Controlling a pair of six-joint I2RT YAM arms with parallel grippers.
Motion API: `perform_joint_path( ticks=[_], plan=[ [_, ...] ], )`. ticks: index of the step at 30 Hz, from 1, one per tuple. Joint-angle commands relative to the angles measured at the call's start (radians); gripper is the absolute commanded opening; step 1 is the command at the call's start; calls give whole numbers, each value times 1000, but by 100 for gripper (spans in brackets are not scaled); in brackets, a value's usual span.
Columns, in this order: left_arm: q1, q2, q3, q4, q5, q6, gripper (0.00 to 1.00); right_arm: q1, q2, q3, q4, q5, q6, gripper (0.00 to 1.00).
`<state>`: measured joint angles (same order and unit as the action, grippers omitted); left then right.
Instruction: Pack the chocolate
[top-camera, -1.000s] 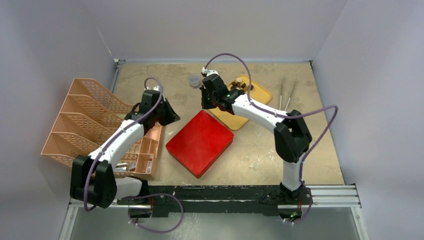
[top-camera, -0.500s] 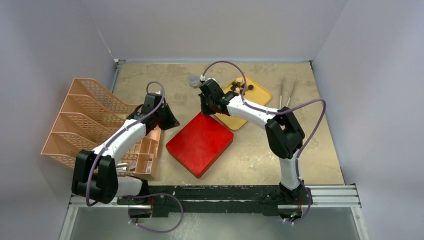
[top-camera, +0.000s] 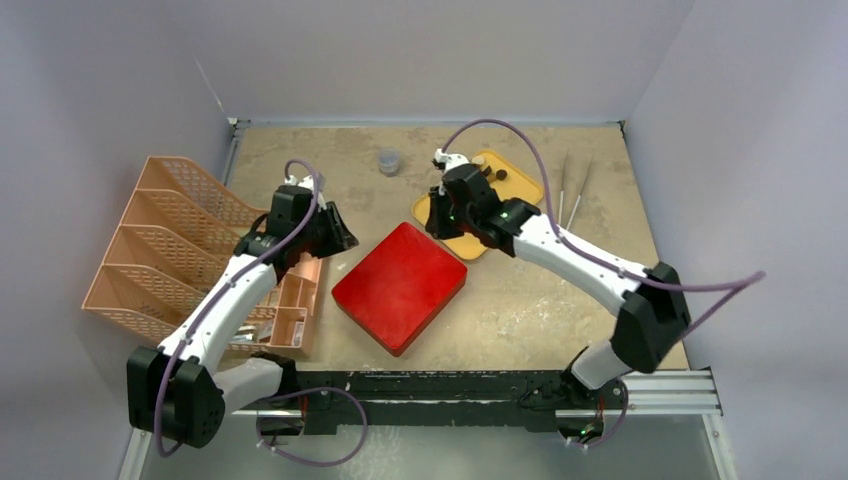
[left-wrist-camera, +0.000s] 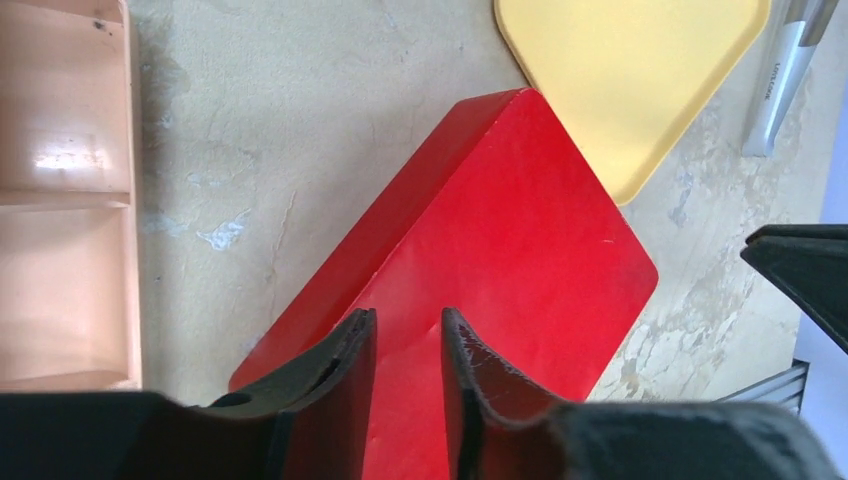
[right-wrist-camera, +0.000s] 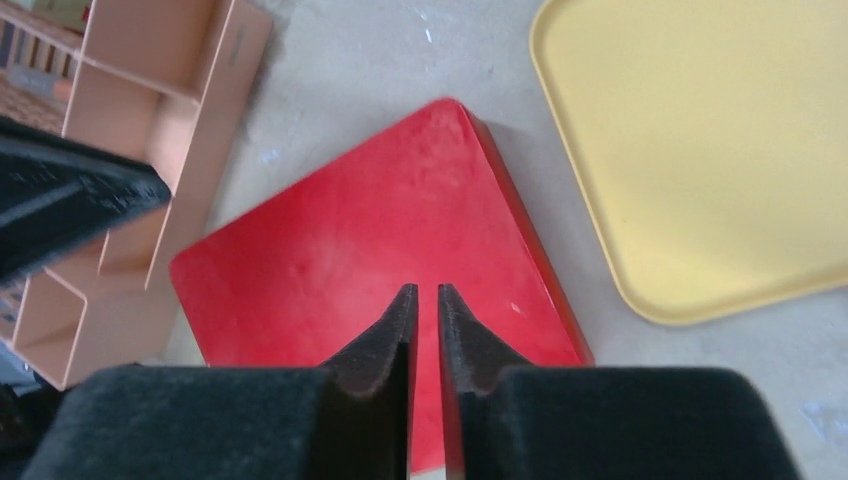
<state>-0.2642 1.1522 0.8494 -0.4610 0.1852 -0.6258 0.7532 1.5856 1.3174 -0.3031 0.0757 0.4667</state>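
The chocolate (top-camera: 493, 173) shows as a few small brown chunks at the far end of the yellow tray (top-camera: 520, 190). A closed red box (top-camera: 400, 285) lies in the middle of the table. It also shows in the left wrist view (left-wrist-camera: 500, 250) and the right wrist view (right-wrist-camera: 370, 250). My left gripper (top-camera: 347, 240) (left-wrist-camera: 406, 318) hovers at the box's left corner, jaws a little apart and empty. My right gripper (top-camera: 432, 220) (right-wrist-camera: 420, 292) hangs over the box's far corner beside the tray (right-wrist-camera: 700, 150), jaws nearly together and empty.
A peach file rack (top-camera: 165, 240) and a compartment organiser (top-camera: 300, 300) stand at the left. A small clear cup (top-camera: 388, 161) stands at the back. Metal tools (top-camera: 570, 195) lie right of the tray. One tool (left-wrist-camera: 785, 80) shows in the left wrist view.
My right arm has swung right, away from the clear cup, and its elbow now reaches far right. Its gripper now sits at the tray's near corner. The left arm shifted slightly.
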Motion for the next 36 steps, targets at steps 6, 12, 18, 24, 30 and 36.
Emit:
perform_joint_path(
  ticks=[6,12,18,24,30,36],
  plan=[
    [-4,-158,106,-43,-24,123,59,-2,-355,-180,-24,93,29,44],
    [-4,-236,151,-44,-64,115,66,-1,-519,-239,-103,158,79,85],
    [-4,-316,162,-4,-70,100,77,-2,-650,-245,-149,183,120,99],
    [-4,-361,144,-5,-98,110,83,-2,-751,-265,-170,261,172,99],
    [-4,-390,124,21,-46,100,84,-2,-797,-289,-166,263,180,99],
    [-4,-409,87,81,17,74,84,-2,-797,-294,-166,262,188,99]
  ],
)
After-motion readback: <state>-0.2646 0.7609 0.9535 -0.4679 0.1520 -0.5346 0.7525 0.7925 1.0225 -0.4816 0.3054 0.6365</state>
